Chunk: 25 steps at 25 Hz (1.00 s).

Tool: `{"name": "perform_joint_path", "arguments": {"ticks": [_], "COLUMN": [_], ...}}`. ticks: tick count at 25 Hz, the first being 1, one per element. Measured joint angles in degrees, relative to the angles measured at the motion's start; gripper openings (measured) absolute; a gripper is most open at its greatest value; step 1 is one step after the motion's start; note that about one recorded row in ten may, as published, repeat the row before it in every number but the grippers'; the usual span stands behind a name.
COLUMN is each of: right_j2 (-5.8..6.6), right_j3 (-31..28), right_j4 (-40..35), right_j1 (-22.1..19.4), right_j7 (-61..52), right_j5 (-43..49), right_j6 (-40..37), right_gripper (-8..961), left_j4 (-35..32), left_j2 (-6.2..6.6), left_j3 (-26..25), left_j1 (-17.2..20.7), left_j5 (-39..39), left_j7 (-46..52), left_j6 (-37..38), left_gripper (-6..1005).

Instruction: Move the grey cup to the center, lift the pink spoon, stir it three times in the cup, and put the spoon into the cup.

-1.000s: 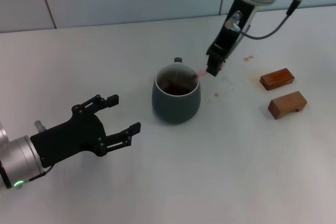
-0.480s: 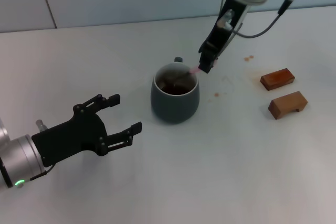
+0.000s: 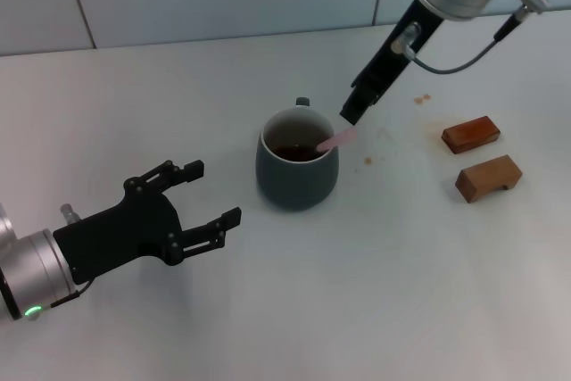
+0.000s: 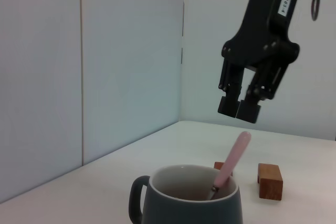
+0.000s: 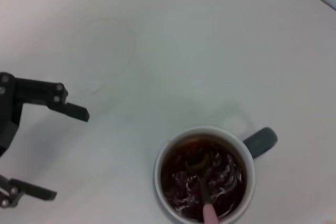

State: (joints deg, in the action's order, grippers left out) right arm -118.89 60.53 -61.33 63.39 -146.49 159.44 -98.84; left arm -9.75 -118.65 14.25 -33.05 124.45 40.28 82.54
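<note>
The grey cup (image 3: pixel 297 171) stands upright at the table's middle, with dark liquid inside and its handle turned to the far side. The pink spoon (image 3: pixel 336 139) stands in it, bowl down in the liquid, its pink handle leaning out over the right rim. My right gripper (image 3: pixel 351 115) hangs just above the handle's tip, barely open, apart from the spoon; the left wrist view shows the gap between the right gripper (image 4: pixel 239 109) and the spoon (image 4: pixel 233 156). My left gripper (image 3: pixel 217 191) is open and empty, left of the cup. The right wrist view looks down into the cup (image 5: pixel 205 177).
Two brown wooden blocks (image 3: pixel 470 134) (image 3: pixel 487 177) lie to the right of the cup. Small brown stains (image 3: pixel 421 98) mark the table near the right arm. A pale wall runs along the table's far edge.
The right gripper has let go of the spoon and moved a little to the side. The spoon's handle now leans free on the cup's right rim. The left arm has not moved.
</note>
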Motion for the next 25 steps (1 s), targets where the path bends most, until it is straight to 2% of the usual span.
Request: {"name": "perform_joint_path", "arguments": {"ticks": [4,6,7,11,13,14,17,20,25], "right_j2": [-0.03,-0.02,-0.02,0.08,0.03,-0.02,-0.20,-0.05,-0.15], "right_j3": [0.42,0.50,0.56,-0.10,-0.61,-0.70,-0.73,-2.01,-6.37], "right_j4": [-3.98,-8.96,-11.97,-23.08,-25.84,-26.48,-25.15,-19.55,-7.48], "right_j1": [-3.63,-7.03,-9.16,-19.42,-24.88,-27.49,-36.58,-43.04,-46.61], "right_j7": [0.13,0.53,0.88,4.48,8.52,11.19,22.30,33.23,48.18], "right_j5": [-2.48,-5.16,-7.15,-18.26,-23.65,-26.41,-36.64,-45.89,-48.76], "right_j6": [-0.98,-1.23,-1.23,-0.72,0.03,1.00,4.85,7.10,9.26], "right_gripper": [257,419,500,649,723,723,723,724,724], "left_j4": [0.00,0.00,0.00,0.00,-0.01,0.00,0.00,0.00,0.03], "left_j2": [0.00,0.01,-0.01,-0.01,0.00,-0.01,-0.01,0.00,0.00], "left_j3": [0.10,0.14,0.15,0.16,0.16,0.17,0.17,0.16,0.16], "left_j1": [0.06,0.03,0.02,-0.01,-0.09,-0.10,-0.14,-0.21,-0.90], "left_j5": [0.00,0.00,0.00,0.00,0.00,0.00,0.01,0.00,0.00], "left_j7": [0.12,0.11,0.08,0.03,0.00,-0.02,-0.01,0.08,0.19], "left_j6": [-0.01,-0.01,-0.01,0.00,-0.01,-0.01,-0.01,-0.01,-0.02], "left_gripper": [860,860,859,859,859,859,859,859,860]}}
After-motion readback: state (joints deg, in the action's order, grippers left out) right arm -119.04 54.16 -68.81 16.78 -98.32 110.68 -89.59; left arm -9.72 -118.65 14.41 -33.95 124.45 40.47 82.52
